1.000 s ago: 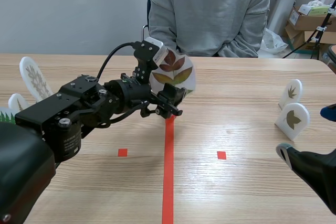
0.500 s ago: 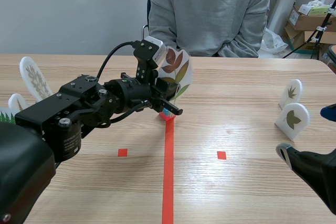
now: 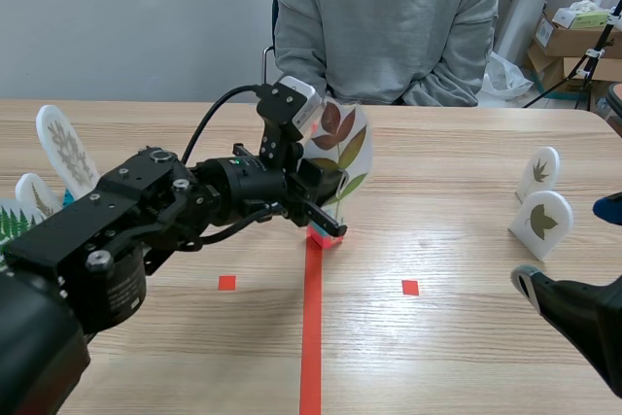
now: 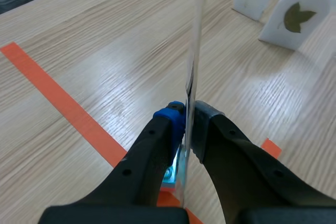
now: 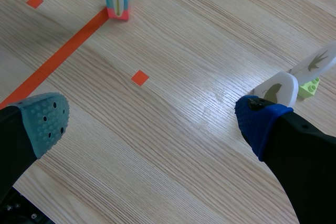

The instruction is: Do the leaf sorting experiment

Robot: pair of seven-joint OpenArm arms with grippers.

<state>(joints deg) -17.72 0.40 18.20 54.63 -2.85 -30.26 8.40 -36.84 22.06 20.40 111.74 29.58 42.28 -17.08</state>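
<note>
Centrally on the bench (image 3: 466, 240), at the tape line, the left end effector (image 4: 188, 124) pinches the upright leaf card (image 3: 340, 148) low near its base (image 3: 326, 236), probably for steady carrying; the right end effector (image 5: 152, 119) lies open near 2 smaller cards (image 3: 541, 224).

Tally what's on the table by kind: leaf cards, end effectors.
Leaf cards: 6 (held card; left cards, the last cut off at the edge; right cards)
End effectors: 2 (left end effector, right end effector)
Total: 8
</note>
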